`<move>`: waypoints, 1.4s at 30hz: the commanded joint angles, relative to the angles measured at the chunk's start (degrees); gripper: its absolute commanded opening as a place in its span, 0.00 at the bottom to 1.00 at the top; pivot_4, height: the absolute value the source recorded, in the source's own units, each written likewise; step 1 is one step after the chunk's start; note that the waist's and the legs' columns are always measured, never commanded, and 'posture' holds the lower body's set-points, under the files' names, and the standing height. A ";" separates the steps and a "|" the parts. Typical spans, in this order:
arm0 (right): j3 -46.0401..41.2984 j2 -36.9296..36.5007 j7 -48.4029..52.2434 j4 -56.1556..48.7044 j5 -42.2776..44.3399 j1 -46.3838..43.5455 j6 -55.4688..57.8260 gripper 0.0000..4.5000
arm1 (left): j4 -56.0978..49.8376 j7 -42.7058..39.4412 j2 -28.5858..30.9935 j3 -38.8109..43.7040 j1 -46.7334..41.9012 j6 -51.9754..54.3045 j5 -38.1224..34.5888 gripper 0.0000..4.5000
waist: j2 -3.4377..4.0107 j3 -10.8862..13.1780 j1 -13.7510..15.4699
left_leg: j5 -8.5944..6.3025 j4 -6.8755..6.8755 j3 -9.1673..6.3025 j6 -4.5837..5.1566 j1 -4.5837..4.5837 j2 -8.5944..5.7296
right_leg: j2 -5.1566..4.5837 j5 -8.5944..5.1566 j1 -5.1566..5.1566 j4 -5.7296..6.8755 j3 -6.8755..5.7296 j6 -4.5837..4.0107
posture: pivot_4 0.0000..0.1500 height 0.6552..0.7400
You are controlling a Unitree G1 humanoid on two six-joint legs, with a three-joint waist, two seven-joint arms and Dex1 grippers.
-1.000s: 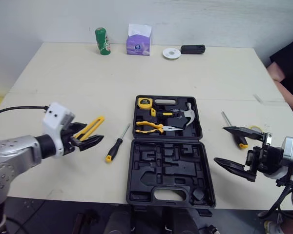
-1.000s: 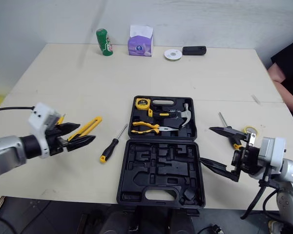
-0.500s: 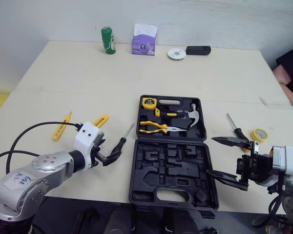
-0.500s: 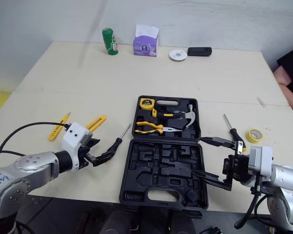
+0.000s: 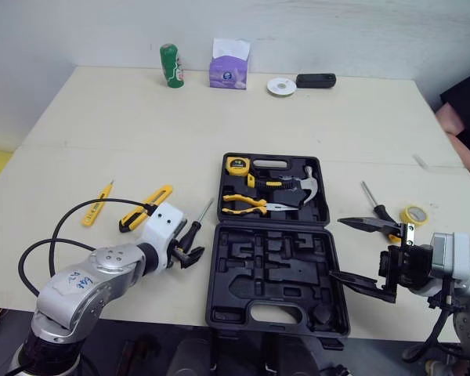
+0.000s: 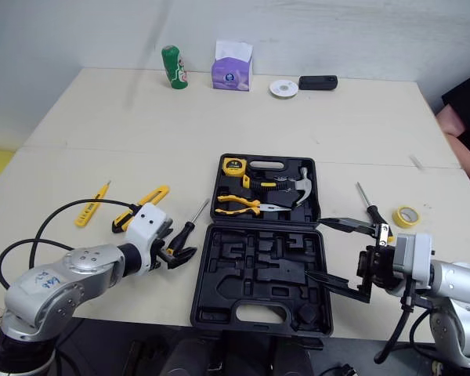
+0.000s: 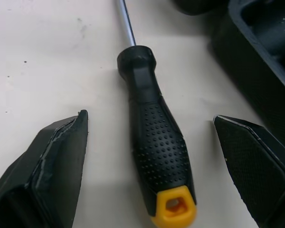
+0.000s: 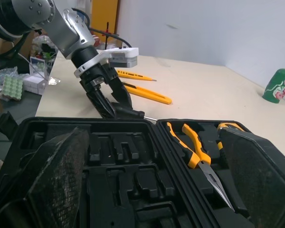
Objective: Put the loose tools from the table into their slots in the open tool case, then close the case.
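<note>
Grabbing step, looks like: left end effector (image 7: pixel 149 118) wide open, empty, straddling the handle of the screwdriver (image 7: pixel 157 142) on the bench (image 5: pixel 298 117), lower left of centre, just beside the tool case (image 5: pixel 270 274). Next: squeeze that handle, lift, find its slot.

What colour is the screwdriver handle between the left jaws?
Black handle, yellow end; see left wrist view.

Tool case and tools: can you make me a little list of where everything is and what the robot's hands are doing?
Tool case: open, lying flat on the table
Already inside: tape measure, pliers, hammer
Loose, robot's left: black screwdriver, yellow knife, thin yellow tool
Loose, robot's right: second screwdriver, yellow tape roll
Left gripper: jaws open, either side of the black screwdriver's handle
Right gripper: jaws open, at the case's right side
</note>
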 commanded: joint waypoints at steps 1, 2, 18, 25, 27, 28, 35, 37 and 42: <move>-1.36 -0.67 -2.93 -3.20 2.06 -1.40 2.01 1.00 | -0.15 -0.40 -0.13 -0.32 1.29 2.17 1.18 0.94 | 0.01 0.00 -0.06 | 0.00 0.00 0.00 -0.01 0.00 0.00 | 0.00 0.00 0.00 0.01 0.00 0.00 | 1.00 1.00; -1.45 -0.98 -3.00 -3.32 1.98 -1.43 2.34 1.00 | -0.27 -0.62 0.01 -0.47 1.52 2.66 1.21 0.87 | 0.01 0.00 -0.08 | -0.02 0.00 0.00 -0.04 0.01 0.01 | 0.00 0.00 0.00 0.02 0.01 0.00 | 1.00 1.00; -4.88 -1.90 -6.47 -2.89 2.47 -0.21 5.15 1.00 | 0.80 -0.67 -1.44 3.14 5.92 -1.76 6.85 0.23 | 0.08 -0.05 -0.12 | -0.13 -0.01 0.00 -0.16 0.03 0.04 | 0.01 0.00 0.03 -0.05 0.01 0.00 | 1.00 1.00; -5.30 -2.43 -5.52 -2.63 2.45 -0.10 4.99 1.00 | 1.26 -1.83 -2.21 3.55 6.28 -4.64 7.03 0.23 | 0.09 -0.06 -0.05 | -0.13 -0.01 0.00 -0.16 0.03 0.05 | 0.01 0.00 0.04 -0.04 0.00 0.00 | 1.00 1.00; -5.57 -2.51 -5.24 -2.30 2.30 -0.16 4.68 1.00 | 0.88 -2.28 -1.94 5.09 6.65 -7.12 7.45 0.23 | 0.09 -0.05 -0.03 | -0.14 -0.01 0.00 -0.17 0.03 0.05 | 0.00 0.00 0.03 -0.04 0.00 0.00 | 1.00 1.00; -5.77 -2.56 -5.06 -2.06 2.20 -0.14 4.51 1.00 | 0.76 -3.25 -1.34 6.15 6.96 -9.44 7.57 0.23 | 0.09 -0.05 -0.08 | -0.14 -0.01 0.00 -0.17 0.03 0.05 | 0.00 0.00 0.03 -0.04 0.00 0.00 | 1.00 1.00; -8.23 -2.28 -3.16 1.34 1.21 1.11 2.19 1.00 | 2.49 -19.07 3.56 16.09 7.27 -28.39 4.38 0.23 | 0.10 -0.03 0.10 | -0.17 -0.01 0.00 -0.11 -0.09 0.07 | 0.00 0.00 -0.04 -0.13 -0.04 -0.01 | 1.00 1.00; -9.29 -2.22 -2.73 2.12 1.43 1.74 1.67 1.00 | 4.21 -26.95 6.70 15.15 4.76 -32.91 3.15 0.23 | 0.10 -0.03 0.54 | -0.19 0.00 0.00 -0.12 -0.11 0.06 | -0.03 0.00 -0.04 -0.16 -0.07 -0.01 | 1.00 1.00; -11.19 -2.32 -1.19 4.29 1.33 3.05 0.48 1.00 | 9.18 -43.78 16.05 5.26 -5.94 -34.33 2.42 0.23 | 0.14 0.00 1.19 | -0.21 -0.01 0.06 -0.11 -0.12 0.03 | -0.01 0.00 -0.04 -0.19 -0.07 0.00 | 1.00 1.00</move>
